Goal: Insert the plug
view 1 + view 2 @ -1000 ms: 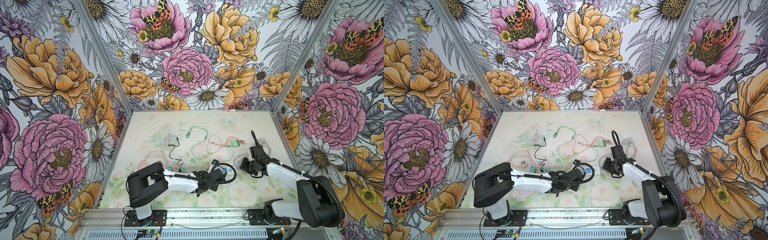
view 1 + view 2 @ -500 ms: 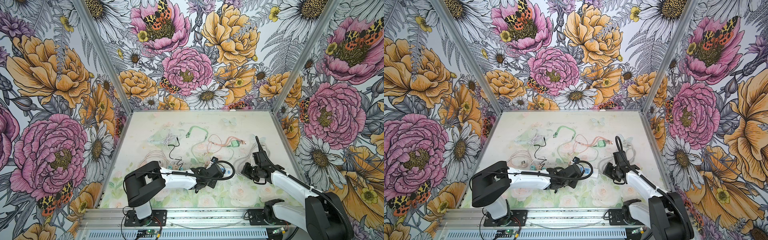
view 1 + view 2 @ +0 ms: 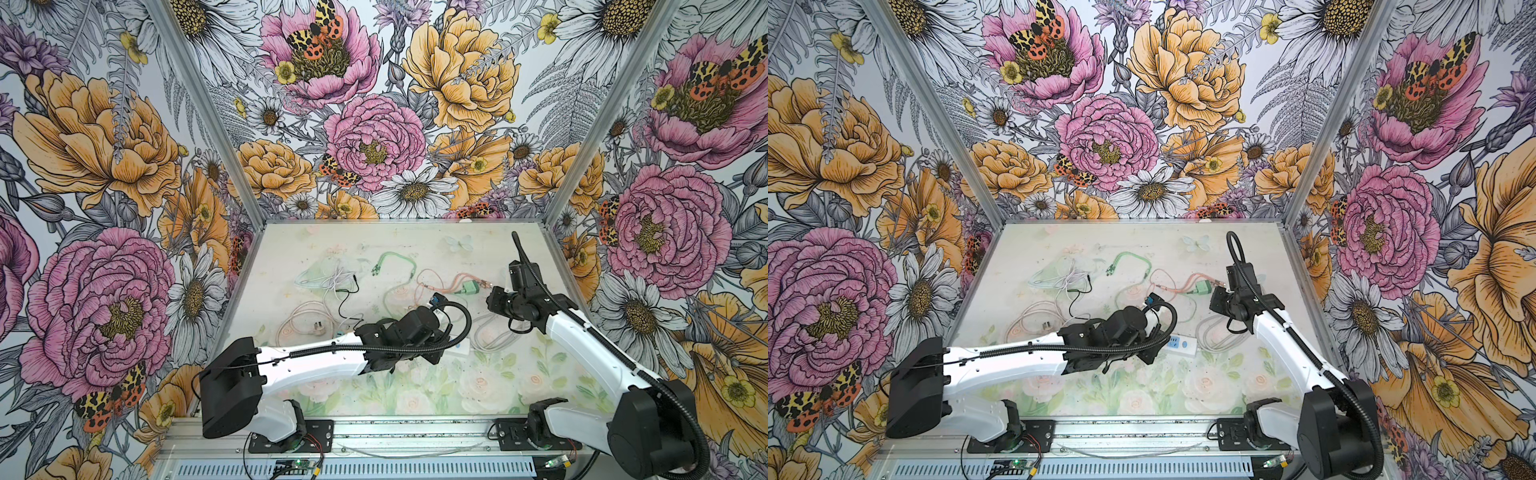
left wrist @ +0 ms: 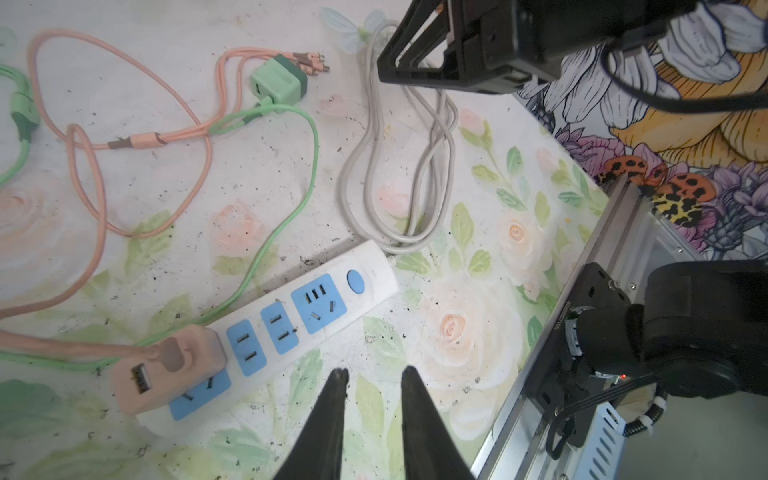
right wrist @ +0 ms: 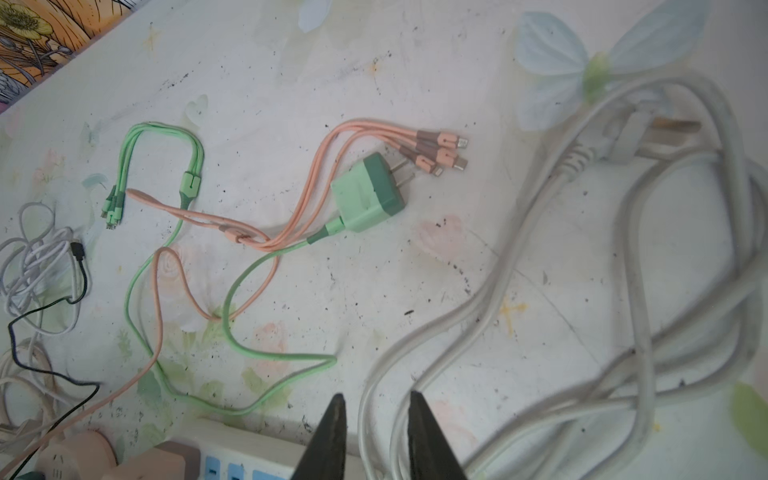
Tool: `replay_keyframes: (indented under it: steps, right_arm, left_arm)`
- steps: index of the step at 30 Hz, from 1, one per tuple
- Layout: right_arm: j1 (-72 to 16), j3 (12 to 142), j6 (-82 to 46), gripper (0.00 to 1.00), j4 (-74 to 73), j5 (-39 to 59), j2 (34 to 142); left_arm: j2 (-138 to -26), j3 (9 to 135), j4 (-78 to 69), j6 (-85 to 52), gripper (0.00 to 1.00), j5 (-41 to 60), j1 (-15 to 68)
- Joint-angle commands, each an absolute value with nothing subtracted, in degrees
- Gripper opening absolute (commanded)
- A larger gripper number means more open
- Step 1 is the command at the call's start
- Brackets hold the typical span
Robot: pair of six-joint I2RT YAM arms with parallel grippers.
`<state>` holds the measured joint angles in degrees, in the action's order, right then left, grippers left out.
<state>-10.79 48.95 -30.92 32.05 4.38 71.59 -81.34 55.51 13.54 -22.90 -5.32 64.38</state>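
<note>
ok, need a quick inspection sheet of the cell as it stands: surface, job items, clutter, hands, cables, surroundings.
Surface: floral-print table, scuffed, dark specks all over.
Job's things: white power strip; pink adapter sits in its end socket; green adapter lies loose, prongs bare.
Clutter: a round pink socket block, besides the cables.
Hands: left hand slightly open, empty, near the strip; right hand slightly open, nothing gripped, above the grey cord.
Cables: grey strip cord looped; pink cable and green cable cross each other; white tangle with a thin black lead.
Surroundings: flowered walls on three sides; metal rail at the front.
</note>
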Motion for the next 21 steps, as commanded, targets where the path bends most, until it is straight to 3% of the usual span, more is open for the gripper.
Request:
replay_keyframes:
  steps: [1, 9, 21]
  right_arm:
    - [-10.67, 53.43, -25.01, 0.32, 32.76, 1.71, 77.0]
    - [-10.72, 60.23, -18.64, 0.51, 32.7, -3.72, 87.68]
    - [-10.25, 74.44, -22.26, 0.5, 32.55, -7.46, 104.17]
  left_arm:
    - [-78.22, 57.19, 14.67, -19.87, 0.31, -2.72, 60.56]
    - [-77.99, 61.91, 18.28, -15.12, 0.37, -2.42, 55.15]
    - [-81.18, 61.91, 16.08, -14.39, 0.38, -0.74, 53.98]
